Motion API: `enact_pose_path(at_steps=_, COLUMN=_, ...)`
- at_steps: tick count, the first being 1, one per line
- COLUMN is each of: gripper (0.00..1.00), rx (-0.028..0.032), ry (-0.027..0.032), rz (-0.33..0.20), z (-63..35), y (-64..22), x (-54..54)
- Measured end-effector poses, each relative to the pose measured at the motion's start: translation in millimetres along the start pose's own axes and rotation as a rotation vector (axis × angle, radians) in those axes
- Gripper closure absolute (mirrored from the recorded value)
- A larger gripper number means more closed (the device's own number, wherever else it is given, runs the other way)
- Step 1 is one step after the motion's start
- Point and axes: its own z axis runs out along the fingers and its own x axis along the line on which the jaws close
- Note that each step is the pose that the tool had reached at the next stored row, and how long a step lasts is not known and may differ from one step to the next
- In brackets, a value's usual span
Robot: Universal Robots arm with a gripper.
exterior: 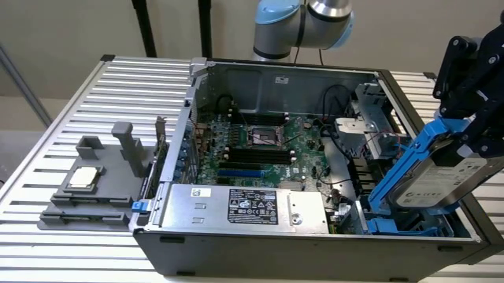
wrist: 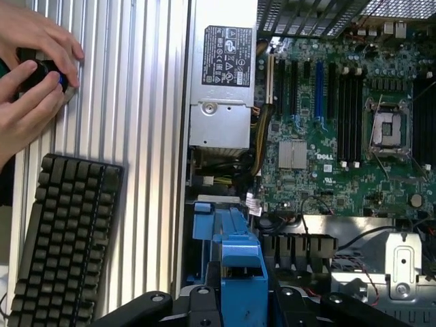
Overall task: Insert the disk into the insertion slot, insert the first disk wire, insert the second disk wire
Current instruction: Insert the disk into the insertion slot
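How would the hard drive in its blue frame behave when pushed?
The hard drive looks like solid metal: probably stiff and heavy for its size. Its blue frame seems thin plastic, so it may flex. Held tilted, it could slip.

Tilted disk [exterior: 445, 177] in pincer [exterior: 471, 141] above insertion slot [exterior: 398, 224]

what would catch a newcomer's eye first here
The bright blue-framed disk, held tilted in the pincer above a corner of the open computer case, at the exterior view's right. Next, the green board inside it. In the wrist view, a person's hands cup something dark near a black keyboard.
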Motion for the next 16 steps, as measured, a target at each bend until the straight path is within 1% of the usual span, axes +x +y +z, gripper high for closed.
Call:
enact_pose_path(at_steps=4, gripper=0.68, rx=-0.0001, ry=-0.0003, rz=0.0, z=1.8, y=0.0, x=2.7)
enact_pose_path(at_steps=9, gripper=0.68, rx=-0.0001, ry=-0.0008, rz=0.0, z=3.6, y=3.2, x=2.9)
enact_pose_path(at_steps=16, gripper=0.68, rx=-0.0002, ry=-0.002, rz=-0.004, z=6.4, y=3.3, x=2.8)
